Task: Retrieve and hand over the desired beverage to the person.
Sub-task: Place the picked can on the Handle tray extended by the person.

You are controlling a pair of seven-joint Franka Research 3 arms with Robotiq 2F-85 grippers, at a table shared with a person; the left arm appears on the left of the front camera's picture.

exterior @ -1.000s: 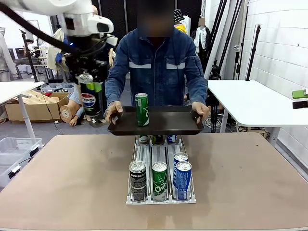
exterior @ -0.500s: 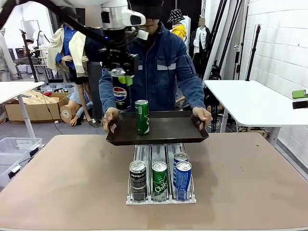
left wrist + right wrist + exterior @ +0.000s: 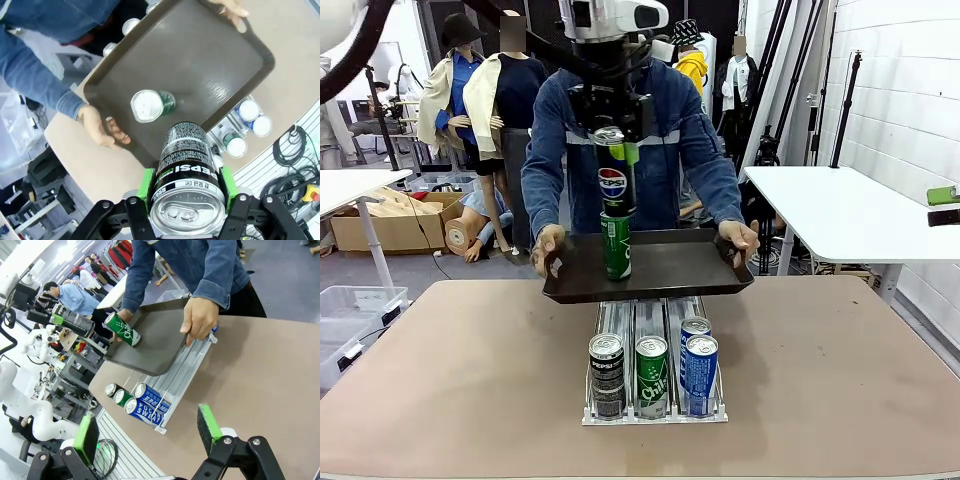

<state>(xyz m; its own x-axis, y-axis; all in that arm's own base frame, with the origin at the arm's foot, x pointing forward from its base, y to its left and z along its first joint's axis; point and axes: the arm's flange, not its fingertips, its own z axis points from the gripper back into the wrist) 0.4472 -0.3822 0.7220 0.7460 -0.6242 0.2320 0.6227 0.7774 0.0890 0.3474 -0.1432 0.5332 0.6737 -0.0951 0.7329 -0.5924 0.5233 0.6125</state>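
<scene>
My left gripper (image 3: 613,138) is shut on a black Pepsi can (image 3: 612,182) and holds it upright in the air, just above the green can (image 3: 615,246) standing on the dark tray (image 3: 670,268). The person (image 3: 650,130) in a blue denim jacket holds that tray with both hands over the table's far edge. In the left wrist view the Pepsi can (image 3: 186,172) sits between the green pads (image 3: 146,182), over the tray (image 3: 210,60) near the green can (image 3: 149,105). My right gripper (image 3: 147,435) is open and holds nothing, hanging above the table.
A clear rack (image 3: 655,400) on the brown table (image 3: 450,380) holds a black Pepsi can, a green can and two blue cans at its front, with more at the back. White tables stand at both sides. The person's hand (image 3: 200,317) grips the tray's edge.
My left arm has carried the Pepsi can from the far left rightward to above the tray and the green can. The person still holds the tray.
</scene>
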